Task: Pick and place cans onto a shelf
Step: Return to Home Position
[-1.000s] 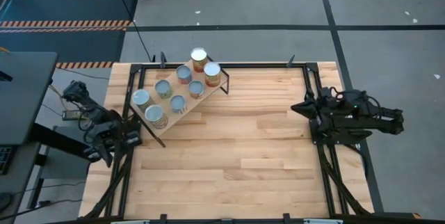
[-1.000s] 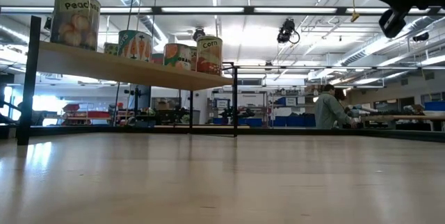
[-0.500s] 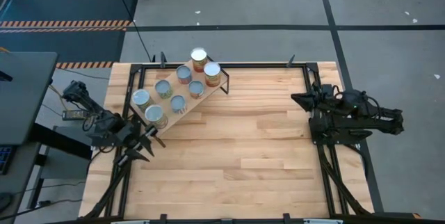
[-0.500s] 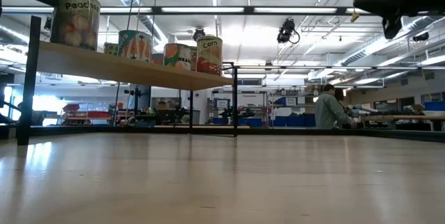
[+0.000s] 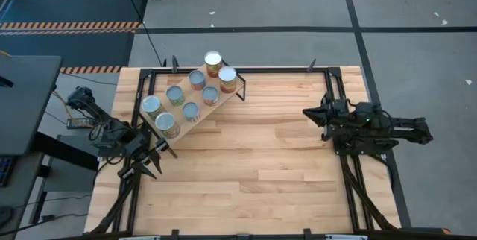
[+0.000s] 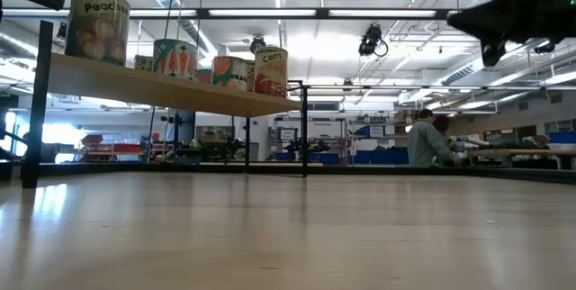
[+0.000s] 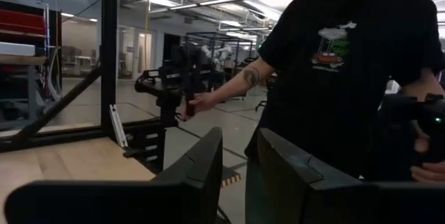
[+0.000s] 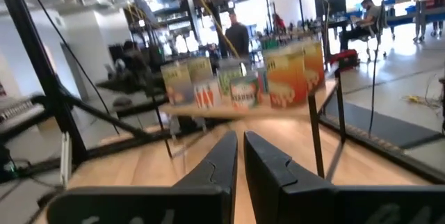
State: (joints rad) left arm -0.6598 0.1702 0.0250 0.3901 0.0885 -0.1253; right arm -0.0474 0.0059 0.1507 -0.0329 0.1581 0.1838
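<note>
The shelf (image 5: pixel 195 102) is a light-wood plank on black legs at the table's far left. It is seen from below in the low view (image 6: pixel 162 87). Several cans (image 5: pixel 191 110) with silver tops stand upright on it, also in the low view (image 6: pixel 97 24) and the right wrist view (image 8: pixel 292 74). My left gripper (image 5: pixel 153 159) is open and empty just near of the shelf's near-left end, close to the table's left edge. My right gripper (image 5: pixel 307 113) is shut and empty above the table's right side, pointing left toward the shelf.
Black rails (image 5: pixel 339 158) frame the tabletop, with bare wood (image 5: pixel 246 165) between the two arms. A person in a black shirt (image 7: pixel 348 78) stands beyond the table in the left wrist view. Another person (image 6: pixel 423 141) shows far off in the room.
My left gripper has swung from beyond the table's left edge toward the right, onto the table beside the shelf's near-left end. My right gripper has moved a little toward the table's left and come slightly down. The cans and shelf have stayed put.
</note>
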